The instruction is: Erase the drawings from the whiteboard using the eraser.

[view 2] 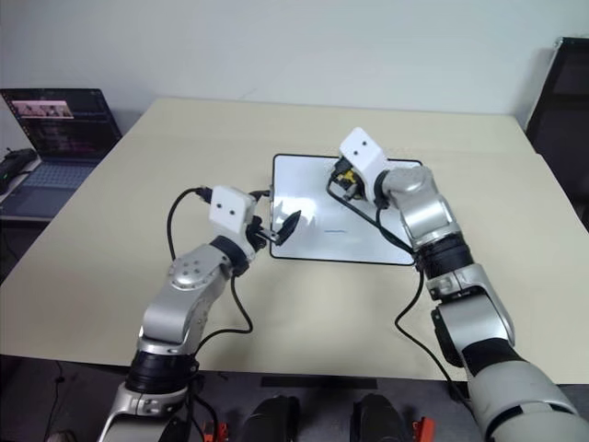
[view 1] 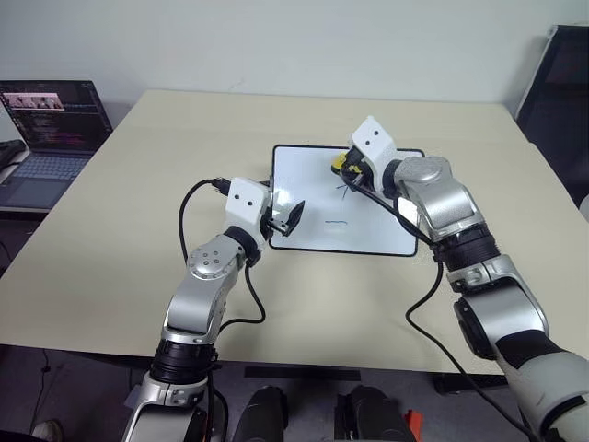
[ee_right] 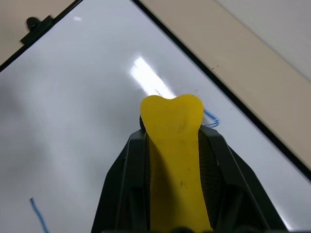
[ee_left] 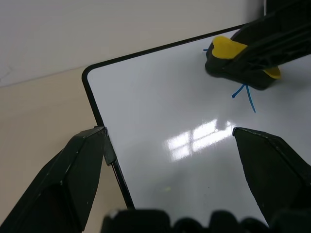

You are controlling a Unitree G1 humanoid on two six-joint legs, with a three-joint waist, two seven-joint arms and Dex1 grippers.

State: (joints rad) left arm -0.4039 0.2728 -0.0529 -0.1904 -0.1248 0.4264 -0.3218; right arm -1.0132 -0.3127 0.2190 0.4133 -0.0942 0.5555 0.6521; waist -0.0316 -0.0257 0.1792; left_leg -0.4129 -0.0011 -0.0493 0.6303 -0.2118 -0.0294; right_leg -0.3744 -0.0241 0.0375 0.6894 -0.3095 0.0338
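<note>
The right end effector (ee_right: pixel 172 145) pinches the yellow eraser (ee_right: pixel 174 145) between its fingers, over the far part of the whiteboard (view 1: pixel 322 198) beside a blue drawing (ee_right: pixel 210 118). The left end effector (ee_left: pixel 170 174) stands spread at the board's left edge, one finger (ee_left: pixel 68 179) by the black frame. The board lies flat on the beige surface (view 1: pixel 138 230); a laptop (view 1: pixel 46 138) stands off to the left.

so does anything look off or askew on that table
Nothing stands out. The glossy black-framed whiteboard lies flat on the table, slightly angled, and the right gripper holds the small yellow eraser squarely over the blue marks.
</note>
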